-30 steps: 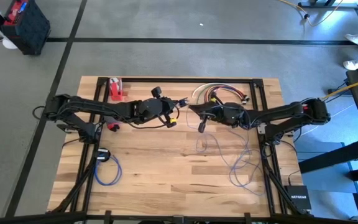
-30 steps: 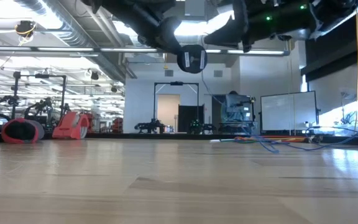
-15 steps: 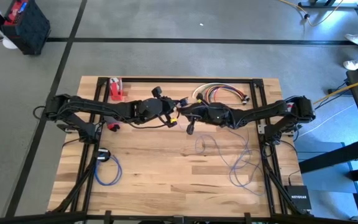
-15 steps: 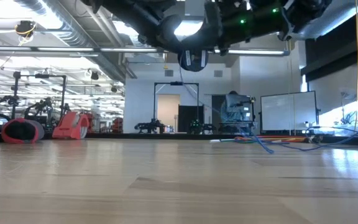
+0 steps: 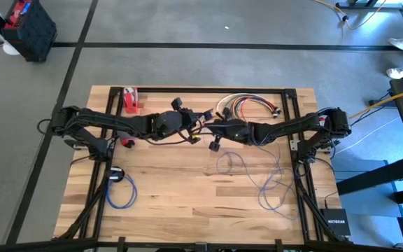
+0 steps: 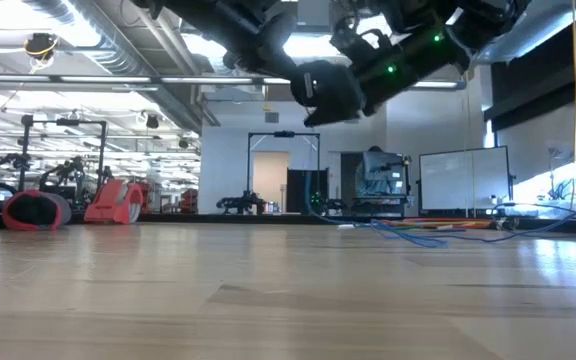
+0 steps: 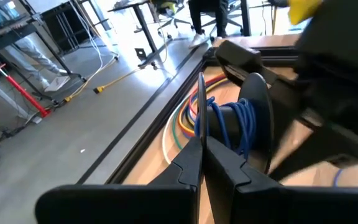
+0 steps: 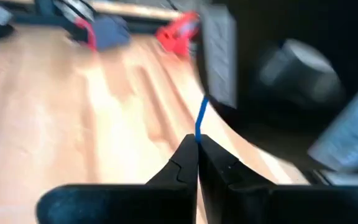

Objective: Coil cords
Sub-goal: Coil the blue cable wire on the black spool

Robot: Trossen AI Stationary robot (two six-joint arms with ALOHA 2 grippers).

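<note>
High view shows both my arms reaching in to meet over the back half of the table (image 5: 187, 203), my left gripper (image 5: 196, 134) and my right gripper (image 5: 214, 142) almost touching. My right wrist view makes the reason plain: my right fingers are pinched tight on the blue cord (image 8: 200, 121), whose end rises straight out from between the tips toward the dark bulk of a spool close ahead. I judge I hold it this way to keep the strand taut while it is wound. My left fingers are pressed together too, and in the left wrist view several turns of blue cord (image 7: 234, 126) sit wrapped around a black spool with its rim at my tips; whether my left fingers grip a strand I cannot tell.

From my right gripper the rest of the blue cord (image 5: 271, 183) trails in loose loops over the right side of the table, so much of it is not yet coiled. A bundle of coloured cords (image 5: 247, 103) waits near the far edge behind my right arm, and a small blue coil (image 5: 121, 192) with a black plug lies apart at the front left.
</note>
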